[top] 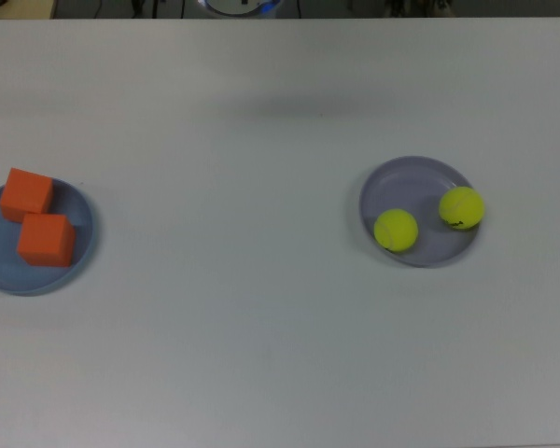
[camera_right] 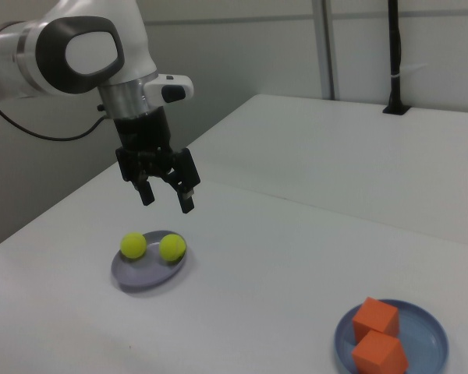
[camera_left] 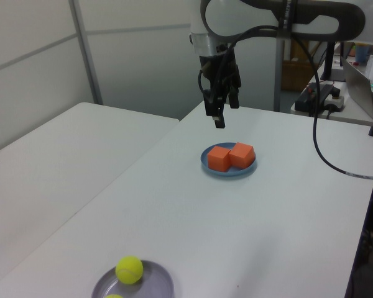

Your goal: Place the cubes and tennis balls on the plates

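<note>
Two orange cubes [top: 27, 193] [top: 47, 240] rest side by side on the light blue plate [top: 79, 224] at the top view's left. Both yellow-green tennis balls [top: 396, 230] [top: 461, 207] lie on the lavender plate [top: 413, 179] at the top view's right; one ball shows a black mark. The gripper [camera_right: 168, 201] hangs open and empty well above the table, out of the top view. In the right view it is above and just behind the balls [camera_right: 133, 245] [camera_right: 171, 247]. In the left view the gripper [camera_left: 225, 113] hovers behind the cubes [camera_left: 219, 159] [camera_left: 242, 154].
A second white table [camera_left: 62, 161] adjoins on the left view's left, with a seam between the two. The arm's black cable [camera_left: 320, 143] loops down on the left view's right. A laptop [camera_left: 360, 77] and clutter stand beyond the table's far right corner.
</note>
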